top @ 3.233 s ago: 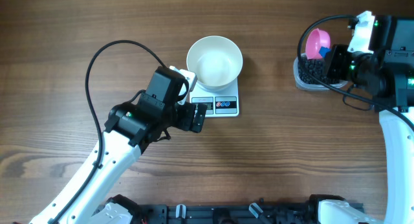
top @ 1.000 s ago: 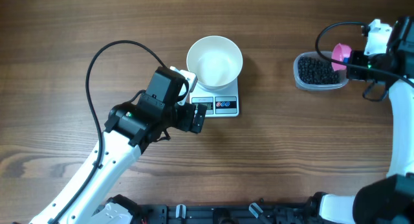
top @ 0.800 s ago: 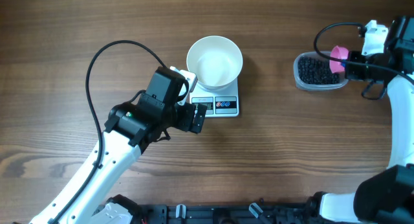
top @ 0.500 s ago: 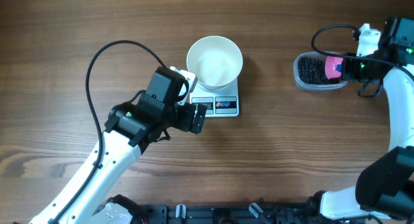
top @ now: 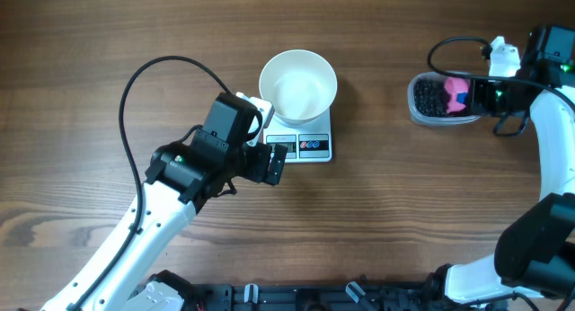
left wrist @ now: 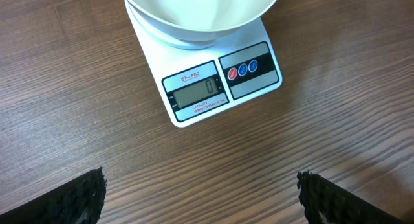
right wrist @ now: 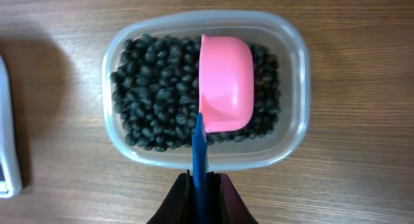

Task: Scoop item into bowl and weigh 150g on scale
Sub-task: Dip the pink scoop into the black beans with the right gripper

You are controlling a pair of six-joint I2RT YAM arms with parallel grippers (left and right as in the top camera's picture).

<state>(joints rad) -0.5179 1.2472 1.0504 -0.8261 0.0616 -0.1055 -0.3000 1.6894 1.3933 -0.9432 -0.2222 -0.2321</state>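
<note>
At the left, the left fingers [top: 272, 163] hang wide open and empty just off the front-left corner of the scale [top: 305, 146]. Nothing on this side has moved over the last few seconds. The wrist view shows the scale's display [left wrist: 197, 92] reading zero. The bowl [top: 298, 84] sits on the scale's platform, white and bare inside: no beans have arrived yet.

A broad stretch of bench [top: 377, 194] separates the scale from the tub [top: 420, 111] at the right. Here is the change. A second ago the pink scoop [right wrist: 225, 81] was out at the tub's right end; it has since swung in leftward and now lies over the beans [right wrist: 149, 94], covering the right-of-middle part of the pile. The right fingers [right wrist: 191, 185] are shut tight on the scoop's thin blue handle [right wrist: 199, 143], which points back across the tub's near wall. Whether the scoop's lip has bitten into the beans or only rests on them I cannot tell.

So the first scoop looks to be starting. All the beans are still in the tub, well apart from the bowl, and the weighing has not begun.
</note>
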